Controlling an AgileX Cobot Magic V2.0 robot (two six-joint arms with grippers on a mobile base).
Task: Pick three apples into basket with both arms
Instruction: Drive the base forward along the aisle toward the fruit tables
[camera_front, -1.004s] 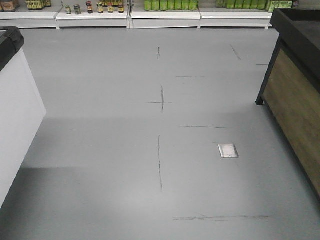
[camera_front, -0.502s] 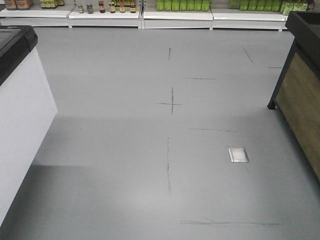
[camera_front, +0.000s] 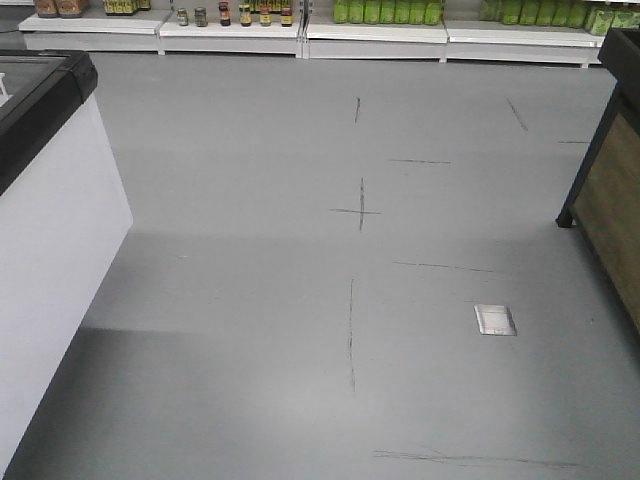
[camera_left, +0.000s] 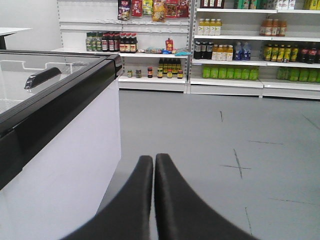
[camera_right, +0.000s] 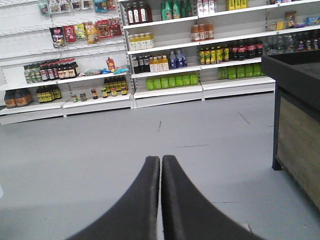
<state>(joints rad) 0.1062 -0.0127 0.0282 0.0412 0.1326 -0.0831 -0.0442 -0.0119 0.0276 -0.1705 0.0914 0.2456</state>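
Note:
The apples and the basket are out of view in every frame. My left gripper is shut with nothing between its black fingers, held above grey floor beside a white freezer cabinet. My right gripper is likewise shut and empty, pointing over the grey shop floor toward shelves of bottles. Neither gripper shows in the front view.
A white chest freezer with a black rim stands at the left. A wooden display stand with a black frame stands at the right. Store shelves line the back wall. A small metal floor plate lies on the grey floor.
The front view has swung left: the freezer shows more at the left, the wooden stand has slid toward the right edge, and the floor marks have shifted right.

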